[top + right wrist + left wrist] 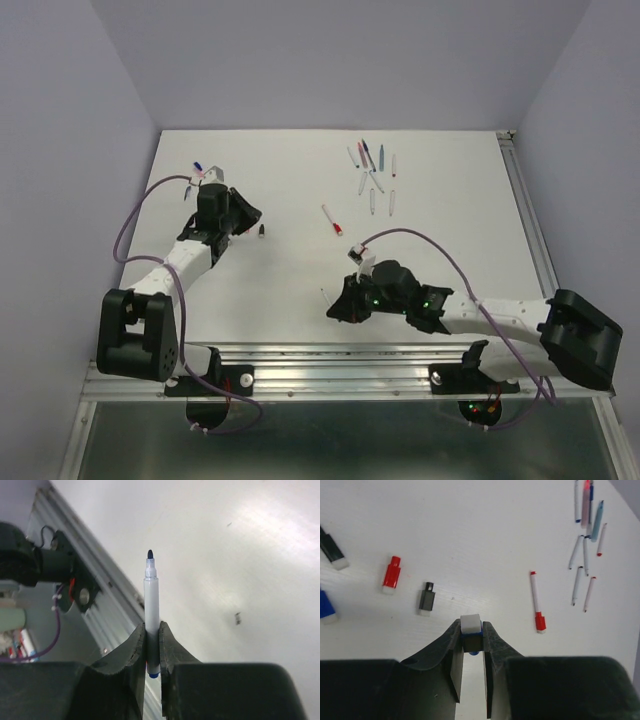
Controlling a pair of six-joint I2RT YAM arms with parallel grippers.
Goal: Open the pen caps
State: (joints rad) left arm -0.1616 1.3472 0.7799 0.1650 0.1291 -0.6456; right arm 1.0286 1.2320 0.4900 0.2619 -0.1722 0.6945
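Note:
My left gripper (471,636) is shut on a stubby blue pen cap (470,628) with a white end, at the table's far left in the top view (206,180). Loose caps lie beyond it: a red one (391,574), a black one (426,599), another black one (331,550) and a blue one (325,605). My right gripper (152,632) is shut on an uncapped white pen barrel (151,600) with a dark tip, near the table's front edge (338,303). A white pen with a red cap (537,602) lies mid-table (332,220).
A cluster of several slim pens (372,168) lies at the far right of centre, also in the left wrist view (585,535). A metal rail (350,360) runs along the near table edge and another (527,220) along the right edge. Grey walls enclose the table.

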